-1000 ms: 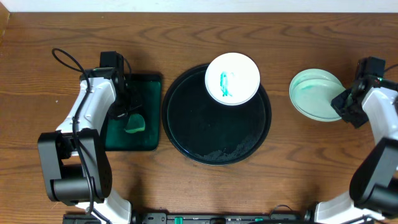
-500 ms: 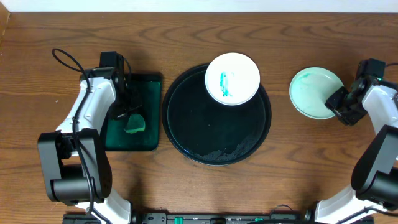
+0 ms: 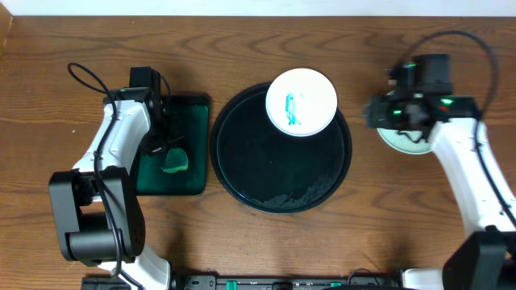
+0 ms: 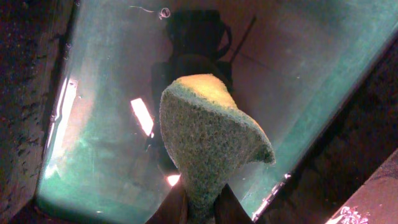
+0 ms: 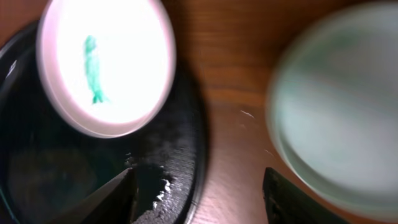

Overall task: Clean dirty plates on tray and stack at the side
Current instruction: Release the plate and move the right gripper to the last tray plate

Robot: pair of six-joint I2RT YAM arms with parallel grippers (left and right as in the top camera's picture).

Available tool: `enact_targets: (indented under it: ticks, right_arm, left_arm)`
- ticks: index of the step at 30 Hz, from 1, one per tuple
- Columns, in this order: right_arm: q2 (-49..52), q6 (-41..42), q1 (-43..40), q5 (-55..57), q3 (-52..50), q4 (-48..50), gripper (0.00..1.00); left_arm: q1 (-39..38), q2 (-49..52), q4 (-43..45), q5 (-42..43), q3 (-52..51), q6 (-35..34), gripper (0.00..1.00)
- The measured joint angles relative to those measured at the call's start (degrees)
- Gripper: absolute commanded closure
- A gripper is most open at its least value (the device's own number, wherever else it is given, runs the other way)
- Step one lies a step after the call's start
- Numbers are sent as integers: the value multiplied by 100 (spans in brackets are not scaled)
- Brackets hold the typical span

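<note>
A white dirty plate (image 3: 301,101) with a teal smear rests on the far right part of the round black tray (image 3: 266,173); the right wrist view shows this plate (image 5: 106,65) and the tray (image 5: 56,174) too. A teal-tinted plate (image 3: 397,138) lies on the bare wood at the side, partly under my right arm, and it (image 5: 342,118) looks blurred from the wrist. My right gripper (image 3: 372,113) (image 5: 202,199) is open and empty above the wood between tray rim and tinted plate. My left gripper (image 3: 165,149) (image 4: 202,208) is shut on a green sponge (image 4: 211,143) over the wet green tray (image 4: 106,124).
The rectangular dark-green tray (image 3: 189,105) sits left of the black tray. Wet residue (image 3: 286,197) lies on the black tray's near part. A cable (image 3: 85,76) loops off the left arm. Bare wood runs along the front and back edges.
My right gripper has opened and let go of the teal-tinted plate's right edge. The right arm has swung up and left across that plate toward the tray. The left arm has not moved.
</note>
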Motion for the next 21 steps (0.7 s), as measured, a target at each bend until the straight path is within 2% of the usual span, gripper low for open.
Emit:
enact_targets:
  ticks: [5, 13, 21]
  right_arm:
    - [625, -540, 564, -201, 0, 793, 35]
    - [1718, -955, 619, -409, 0, 2061, 31]
    - [2253, -1237, 619, -640, -2, 2986, 31]
  left_arm:
    - [0, 0, -2, 0, 0, 0, 92]
    - [0, 0, -2, 0, 0, 0, 92]
    - [0, 0, 0, 0, 0, 0, 93]
